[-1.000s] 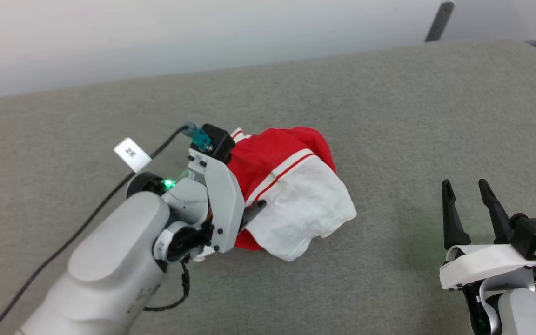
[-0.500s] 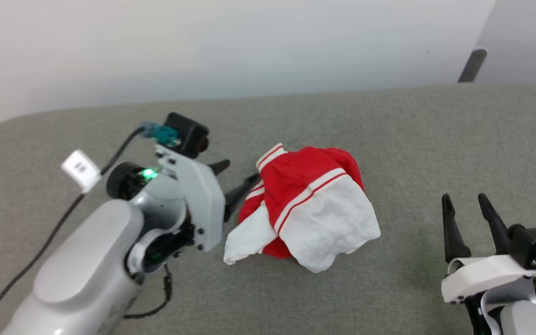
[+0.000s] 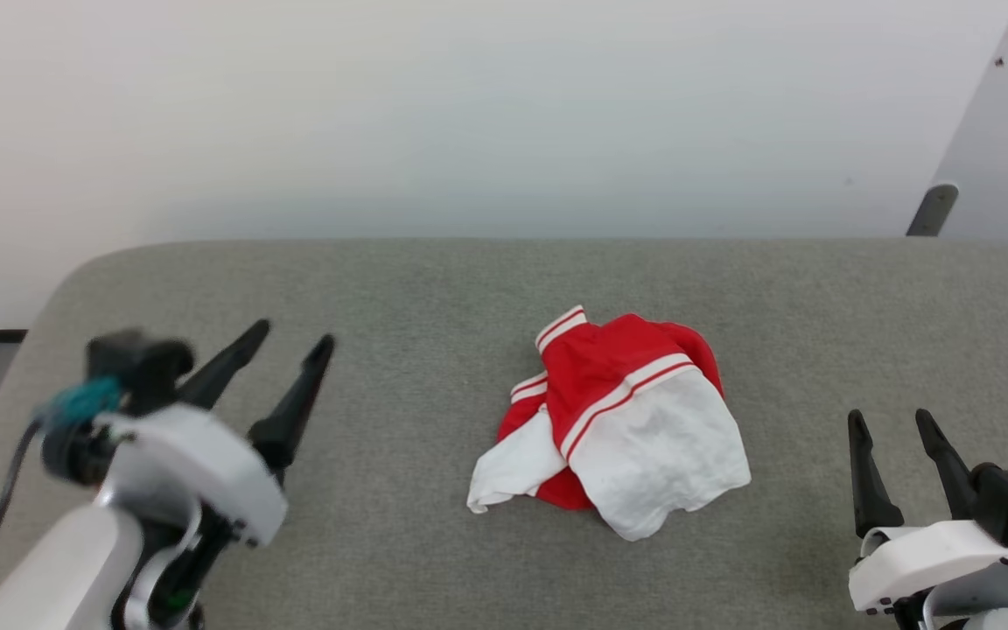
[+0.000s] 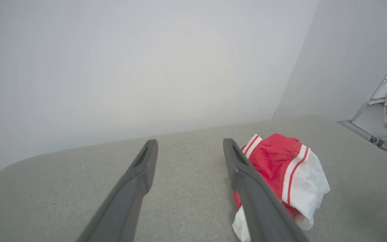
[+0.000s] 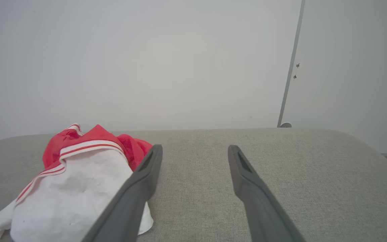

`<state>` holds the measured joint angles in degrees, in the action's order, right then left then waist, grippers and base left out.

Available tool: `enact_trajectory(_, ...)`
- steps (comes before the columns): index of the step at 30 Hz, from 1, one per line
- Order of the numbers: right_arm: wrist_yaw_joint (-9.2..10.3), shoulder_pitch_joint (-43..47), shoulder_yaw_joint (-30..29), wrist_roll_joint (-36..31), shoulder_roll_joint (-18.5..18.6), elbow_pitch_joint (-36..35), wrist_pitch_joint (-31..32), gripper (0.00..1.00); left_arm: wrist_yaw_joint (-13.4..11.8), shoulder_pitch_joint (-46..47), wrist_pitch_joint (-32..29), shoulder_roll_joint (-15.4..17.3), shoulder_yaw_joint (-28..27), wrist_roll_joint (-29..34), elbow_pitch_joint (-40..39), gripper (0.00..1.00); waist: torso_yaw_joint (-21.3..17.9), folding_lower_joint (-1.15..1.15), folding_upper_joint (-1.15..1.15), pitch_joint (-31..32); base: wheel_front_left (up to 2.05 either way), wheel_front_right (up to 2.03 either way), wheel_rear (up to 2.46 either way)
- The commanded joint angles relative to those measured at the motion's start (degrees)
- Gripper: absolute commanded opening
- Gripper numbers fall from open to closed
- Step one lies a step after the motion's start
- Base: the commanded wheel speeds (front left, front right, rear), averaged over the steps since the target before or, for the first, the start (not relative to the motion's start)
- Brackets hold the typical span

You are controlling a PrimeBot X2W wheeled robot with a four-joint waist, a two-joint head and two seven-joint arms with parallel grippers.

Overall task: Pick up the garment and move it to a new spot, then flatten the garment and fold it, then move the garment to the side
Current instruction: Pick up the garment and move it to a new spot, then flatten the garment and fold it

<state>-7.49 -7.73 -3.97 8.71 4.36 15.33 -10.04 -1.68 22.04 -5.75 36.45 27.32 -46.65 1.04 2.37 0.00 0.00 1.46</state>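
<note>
So the garment (image 3: 622, 429) sits crumpled in the middle of the grey surface (image 3: 399, 289), red part far, white panel near. Left pincer (image 3: 294, 333) is off to its left, fingers apart, holding nothing. Right pincer (image 3: 889, 416) same deal on the right, well clear of the cloth.

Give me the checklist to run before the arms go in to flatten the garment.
1. Left end effector open and empty: ok.
2. Right end effector open and empty: ok.
3. Garment lying free on the grey padded surface, apart from both end effectors: ok.
4. Garment flat: not ok. It is bunched, with a white panel draped over the red body.
5. A graspable edge in sight: ok. A striped cuff shows at the heap's far side.
6. Garment's full outline readable: cannot tell. Much of it is folded under.
</note>
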Motion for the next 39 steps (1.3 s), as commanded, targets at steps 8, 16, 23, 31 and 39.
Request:
enact_trajectory(8,0.00,3.0,-0.7,0.2,0.8,-0.5,0.2,1.00,-1.4,-10.9,14.0,0.9,-5.4,-0.1,2.3,1.00,2.8,0.00,0.00,2.6,0.00,0.00,0.00)
enact_trajectory(16,-0.01,4.2,-1.0,-0.1,1.1,-0.1,-0.2,1.00,-1.8,-16.4,19.8,1.1,-9.1,0.3,5.5,1.00,4.1,0.00,0.00,3.8,0.00,0.00,0.00)
enact_trajectory(23,-0.01,5.2,-1.5,-0.2,1.2,-0.2,-0.4,1.00,-0.8,-20.5,20.8,0.4,-13.2,0.8,6.3,1.00,4.8,0.00,0.00,4.2,0.00,0.00,0.00)
enact_trajectory(31,0.00,5.9,-1.6,-0.6,1.2,-0.5,-0.1,1.00,0.8,-22.8,20.9,-1.8,-16.7,2.3,6.8,1.00,4.7,0.00,0.00,4.2,0.00,0.00,0.00)
enact_trajectory(39,0.00,5.5,-1.1,-0.7,1.4,-0.9,0.4,1.00,2.3,-22.6,20.0,-2.5,-17.0,2.3,7.0,1.00,4.4,0.00,0.00,3.9,0.00,0.00,0.00)
